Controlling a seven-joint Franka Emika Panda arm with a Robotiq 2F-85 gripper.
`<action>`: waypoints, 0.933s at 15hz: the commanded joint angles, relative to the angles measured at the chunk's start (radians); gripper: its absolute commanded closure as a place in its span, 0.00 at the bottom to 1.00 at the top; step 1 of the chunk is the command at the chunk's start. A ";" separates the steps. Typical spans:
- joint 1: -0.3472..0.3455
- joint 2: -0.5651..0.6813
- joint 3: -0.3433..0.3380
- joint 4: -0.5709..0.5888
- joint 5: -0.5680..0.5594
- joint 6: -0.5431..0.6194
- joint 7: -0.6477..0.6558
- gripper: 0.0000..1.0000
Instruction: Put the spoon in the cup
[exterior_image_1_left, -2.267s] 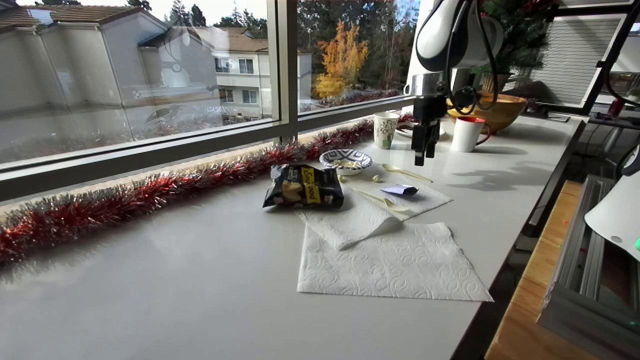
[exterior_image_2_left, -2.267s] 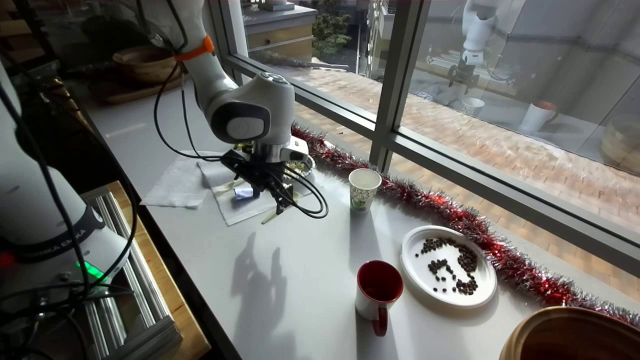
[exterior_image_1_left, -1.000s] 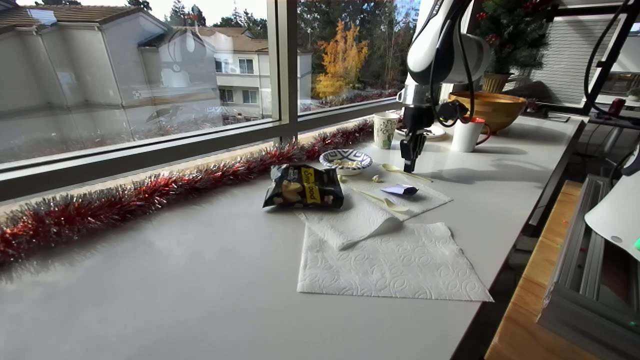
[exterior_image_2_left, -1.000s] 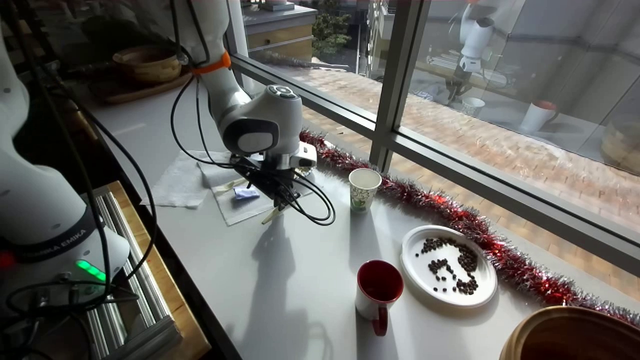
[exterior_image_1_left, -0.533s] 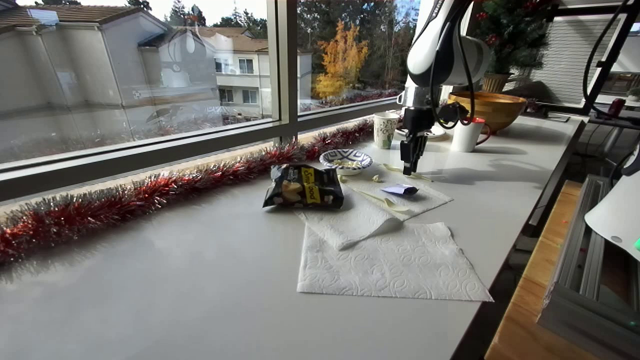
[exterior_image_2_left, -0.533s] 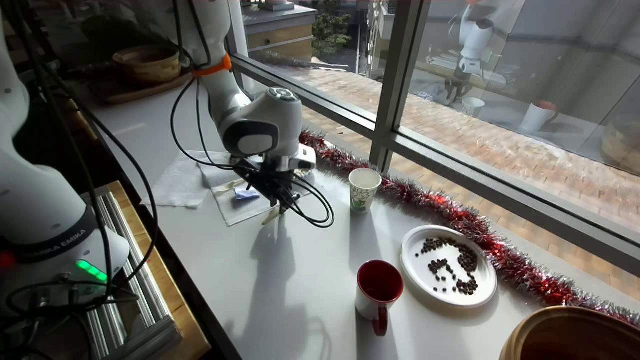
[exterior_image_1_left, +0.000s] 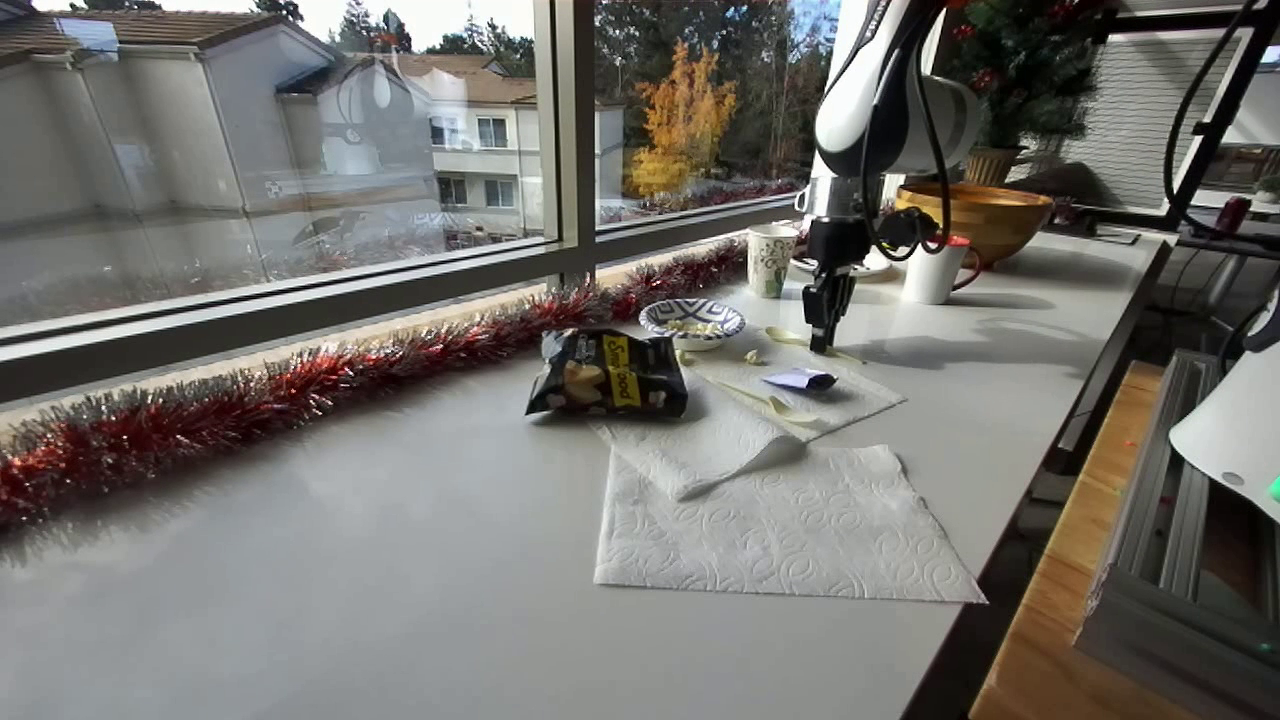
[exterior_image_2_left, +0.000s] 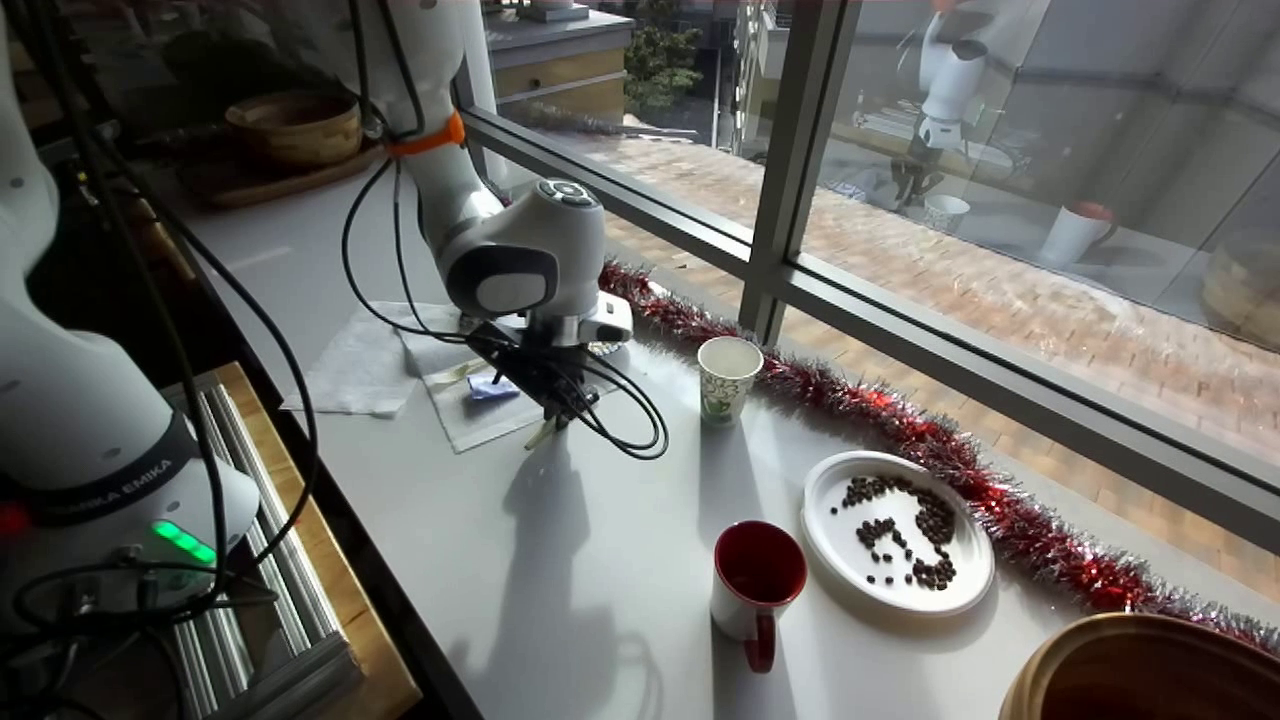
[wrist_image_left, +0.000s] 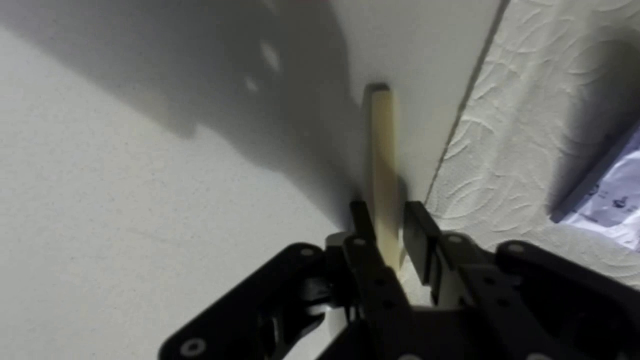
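Note:
A pale yellow spoon lies on the table at the paper towel's edge; its handle (wrist_image_left: 384, 150) crosses the wrist view and its bowl (exterior_image_1_left: 783, 335) shows in an exterior view. My gripper (wrist_image_left: 385, 205) points down over the handle, low above the table. Its fingers (wrist_image_left: 420, 235) stand a short way apart, one on each side of the handle, with thin gaps visible, so the spoon is not gripped. The cup, a white paper one with a leaf pattern (exterior_image_2_left: 727, 385), stands upright near the window, apart from the gripper.
A red-lined white mug (exterior_image_2_left: 757, 580), a plate of dark beans (exterior_image_2_left: 830, 540) and a wooden bowl (exterior_image_1_left: 975, 215) stand beyond the cup. On the towel (exterior_image_1_left: 870, 400) lie another spoon (exterior_image_1_left: 795, 413) and a purple packet (exterior_image_1_left: 800, 379). A popcorn bowl (exterior_image_1_left: 692, 320) and snack bag (exterior_image_1_left: 610, 375) sit nearby.
Over two seconds the gripper has come down onto the spoon's handle and its jaws have drawn much closer together. In the last half second it has sunk slightly. The spoon has not moved.

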 joint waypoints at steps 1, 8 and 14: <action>0.038 -0.091 -0.029 -0.052 -0.025 -0.043 0.026 1.00; 0.291 -0.395 -0.297 -0.082 -0.336 -0.340 0.343 0.97; 0.232 -0.424 -0.240 -0.017 -0.415 -0.508 0.411 0.87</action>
